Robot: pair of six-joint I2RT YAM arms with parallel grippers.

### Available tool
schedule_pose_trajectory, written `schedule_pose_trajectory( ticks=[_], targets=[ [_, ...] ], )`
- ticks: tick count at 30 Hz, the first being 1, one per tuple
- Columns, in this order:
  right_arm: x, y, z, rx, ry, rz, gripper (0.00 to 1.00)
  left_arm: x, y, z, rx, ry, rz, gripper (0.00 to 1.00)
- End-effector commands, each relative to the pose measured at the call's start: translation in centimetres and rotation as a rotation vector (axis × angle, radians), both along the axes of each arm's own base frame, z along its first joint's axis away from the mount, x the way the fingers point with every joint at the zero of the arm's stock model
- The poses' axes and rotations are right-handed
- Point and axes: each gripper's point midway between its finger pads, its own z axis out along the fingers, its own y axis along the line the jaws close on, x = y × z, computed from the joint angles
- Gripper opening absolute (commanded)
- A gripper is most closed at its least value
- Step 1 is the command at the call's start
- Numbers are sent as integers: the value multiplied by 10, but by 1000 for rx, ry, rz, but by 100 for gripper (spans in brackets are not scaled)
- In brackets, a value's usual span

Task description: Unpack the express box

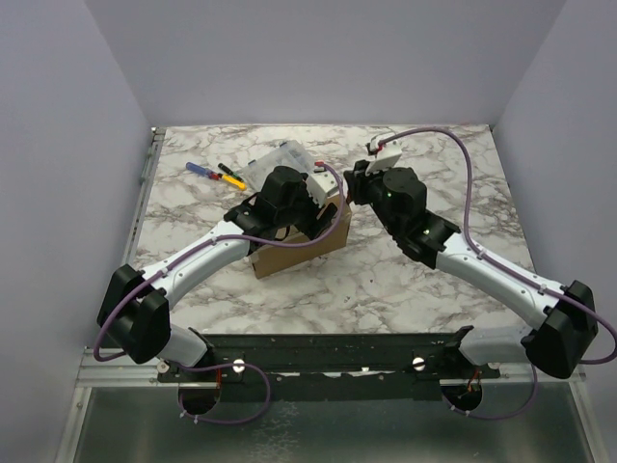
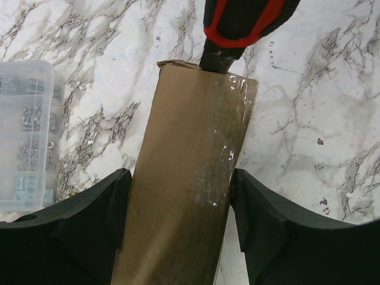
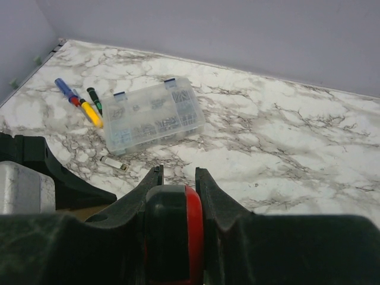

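The express box [image 2: 190, 178] is a narrow brown cardboard box with clear tape on top, held up above the marble table [image 1: 405, 280]. My left gripper [image 2: 181, 178] is shut on it, one finger against each long side. In the top view the left gripper [image 1: 289, 207] hides most of the box [image 1: 299, 251]. My right gripper [image 3: 177, 178] is shut on a black tool with a red band [image 3: 178, 225]. Seen from the left wrist, that tool [image 2: 243, 24] comes down from above with its dark tip against the box's far end. The right gripper [image 1: 355, 185] hangs just right of the box.
A clear plastic compartment case [image 3: 154, 116] lies behind the box [image 1: 275, 162]. Left of it lie a blue, a yellow and a green-black screwdriver [image 3: 86, 104]. A small white stick-shaped item [image 3: 114, 164] rests in front of the case. Grey walls enclose the table.
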Motion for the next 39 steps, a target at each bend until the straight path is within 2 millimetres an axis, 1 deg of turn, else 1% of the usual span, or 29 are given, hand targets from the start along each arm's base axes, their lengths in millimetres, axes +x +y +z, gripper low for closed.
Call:
schedule_pose_trajectory(
  ticks=[1,10,14,18,20,25,27,30,34,39],
  targets=[
    [-13,-5,3,5,8,-16,1,-21,10,-54,89,192,32,64],
    [-23,-5,-4,2,21,-24,0,-18,12,-55,94,191,51,64],
    [-22,-5,-19,-10,34,-29,1,-19,12,-55,94,192,49,64],
    [-21,-5,-25,-16,36,-36,1,-19,12,-53,92,188,47,64],
    [-23,-6,-22,-13,33,-35,0,-19,12,-53,93,187,46,64],
    [-33,-12,-4,9,8,-20,1,-19,12,-54,94,189,45,64],
    [-37,-13,-1,15,2,-14,1,-19,12,-55,96,190,45,64],
    [-38,-14,-7,10,6,-16,1,-19,12,-55,97,190,46,64],
    [-34,-11,-20,-7,22,-19,1,-19,12,-56,97,191,45,64],
    [-32,-11,-30,-13,17,-24,0,-19,12,-56,97,191,45,64]
  ],
)
